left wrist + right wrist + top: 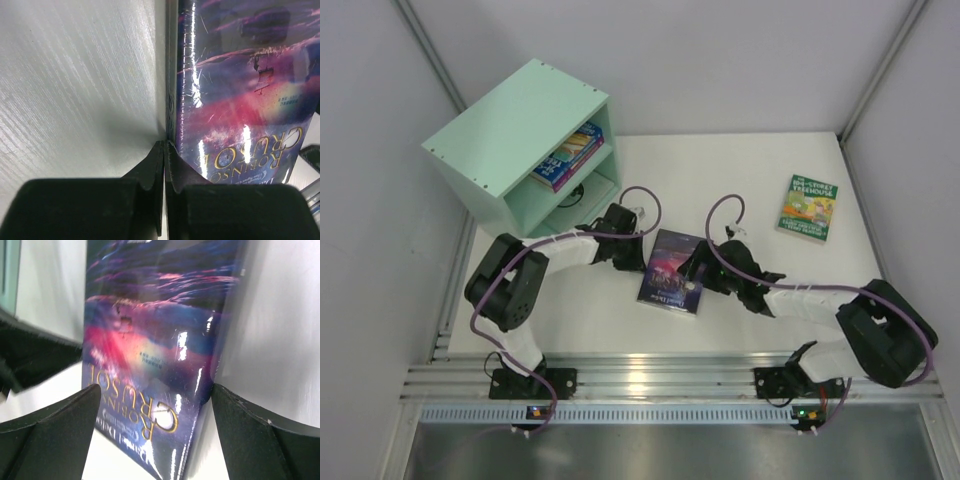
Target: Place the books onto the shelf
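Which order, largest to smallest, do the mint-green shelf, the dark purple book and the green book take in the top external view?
1. mint-green shelf, by far the largest.
2. dark purple book.
3. green book, slightly smaller-looking; it lies farther from the camera, so these two may really match.

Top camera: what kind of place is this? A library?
Probably a robot test booth, not a library: plain white walls box in one white table, with the left arm and right arm bolted to a metal rail.
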